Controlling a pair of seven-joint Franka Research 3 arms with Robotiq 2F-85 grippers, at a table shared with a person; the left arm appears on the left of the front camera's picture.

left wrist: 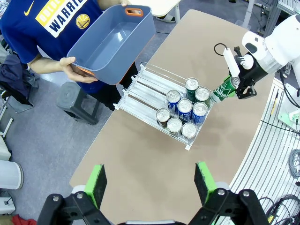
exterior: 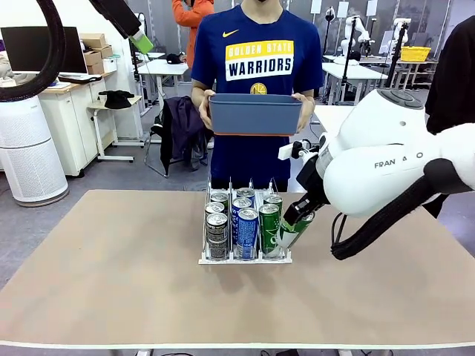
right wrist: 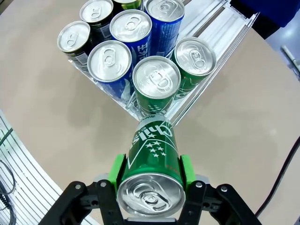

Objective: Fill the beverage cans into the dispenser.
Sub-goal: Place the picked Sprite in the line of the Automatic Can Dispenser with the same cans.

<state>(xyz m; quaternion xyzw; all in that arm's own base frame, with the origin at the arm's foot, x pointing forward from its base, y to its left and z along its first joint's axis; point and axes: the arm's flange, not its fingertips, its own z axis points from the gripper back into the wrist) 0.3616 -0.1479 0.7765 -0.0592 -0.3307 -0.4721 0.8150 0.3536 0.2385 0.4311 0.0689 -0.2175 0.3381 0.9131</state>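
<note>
Your right hand (right wrist: pixel 151 178) grips a tilted green can (right wrist: pixel 151 159) against the rack's (exterior: pixel 245 258) near right corner; eight cans fill its lanes. A person holds an empty tub (exterior: pixel 254 113) beyond. Your left hand (left wrist: pixel 150 183) hangs released.

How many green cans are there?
3. The front green can and the back green can stand in the dispenser's right-hand lane. The tilted green can is gripped by the right end effector. None seems hidden.
</note>
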